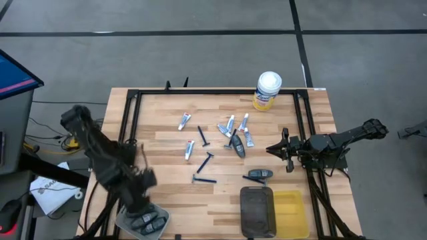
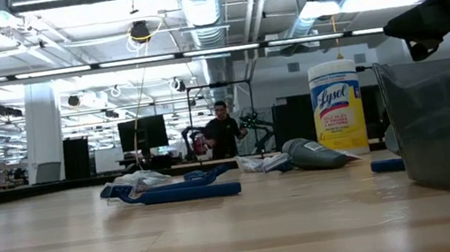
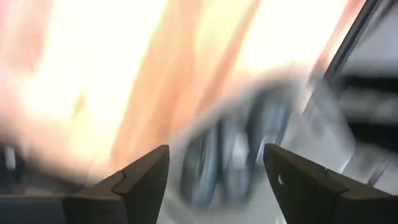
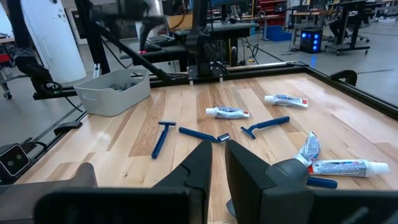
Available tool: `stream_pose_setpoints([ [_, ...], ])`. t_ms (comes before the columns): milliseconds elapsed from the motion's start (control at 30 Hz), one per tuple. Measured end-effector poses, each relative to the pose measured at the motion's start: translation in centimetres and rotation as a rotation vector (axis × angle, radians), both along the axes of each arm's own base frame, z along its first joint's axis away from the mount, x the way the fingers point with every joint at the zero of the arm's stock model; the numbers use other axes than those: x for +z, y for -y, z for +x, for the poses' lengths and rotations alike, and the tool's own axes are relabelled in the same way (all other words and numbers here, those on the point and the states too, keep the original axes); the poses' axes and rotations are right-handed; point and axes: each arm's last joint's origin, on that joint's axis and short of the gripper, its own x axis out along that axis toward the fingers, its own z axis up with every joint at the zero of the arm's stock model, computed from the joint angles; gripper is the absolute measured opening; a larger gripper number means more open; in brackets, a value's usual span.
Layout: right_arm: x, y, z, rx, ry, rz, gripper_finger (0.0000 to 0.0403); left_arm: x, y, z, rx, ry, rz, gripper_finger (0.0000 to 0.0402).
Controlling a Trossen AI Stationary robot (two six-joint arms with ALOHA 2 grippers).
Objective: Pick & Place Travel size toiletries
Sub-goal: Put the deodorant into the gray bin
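Left claw (image 1: 142, 189): blurred, above the grey bin (image 1: 142, 222) at the worktop's near-left corner; in its wrist view the fingers (image 3: 140, 180) stand wide apart with nothing between them, dark shapes in the bin below.
Right claw (image 1: 275, 148): well above the worktop at the right, fingers nearly together, holding nothing that I can see.
Done: a few dark grey pieces (image 1: 148, 221) lie in the bin, so sorting seems under way.
Left: most items are out on the worktop (image 1: 160, 113), namely white tubes (image 1: 184, 121) mid-worktop, blue razors (image 1: 204, 162) below them, and a dark piece (image 1: 257, 174) near the right claw. By my judgement the larger share remains.
Other things: a dark tray (image 1: 257, 211) and a yellow tray (image 1: 293, 213) side by side at the near edge, seemingly empty; a yellow canister (image 1: 267, 91) with a white lid at the far edge; a person (image 2: 223, 130) far off in the room.
In the way: nothing blocks the loose items; some tubes touch or overlap a dark piece (image 1: 238, 146), which could make single picks awkward.
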Motion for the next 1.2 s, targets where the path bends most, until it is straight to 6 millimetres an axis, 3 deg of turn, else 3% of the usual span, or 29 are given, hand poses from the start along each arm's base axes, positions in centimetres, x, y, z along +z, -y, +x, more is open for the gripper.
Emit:
stream_pose_setpoints([
  [133,0.0,0.0,0.0,0.000,-0.001,0.000,0.0040,2.7,-3.8,1.1,0.127,0.257,0.036,0.0255],
  [267,0.0,0.0,0.0,0.000,0.000,0.000,0.0040,5.1,-6.6,1.4,0.137,0.476,0.084,0.0255],
  [467,0.0,0.0,0.0,0.000,0.000,-0.003,0.0040,8.6,-10.1,-0.7,0.143,0.737,0.165,0.0245],
  [667,0.1,0.4,0.1,-0.053,-0.004,-0.222,0.0040,10.2,-11.9,-3.6,0.164,0.847,0.143,0.0235],
  [900,0.1,0.6,0.1,-0.072,0.001,-0.217,0.0040,10.7,-12.5,-4.5,0.169,0.882,0.124,0.0230],
  [967,0.2,0.5,0.1,-0.078,0.021,-0.116,0.0040,10.6,-12.4,-4.4,0.168,0.880,0.125,0.0230],
  [1100,1.1,0.5,0.1,-0.101,0.135,0.383,0.0040,10.5,-12.2,-4.1,0.164,0.870,0.131,0.0231],
  [1200,1.6,0.6,0.1,-0.107,0.200,0.617,0.0040,10.4,-12.1,-3.9,0.154,0.862,0.142,0.0230],
])
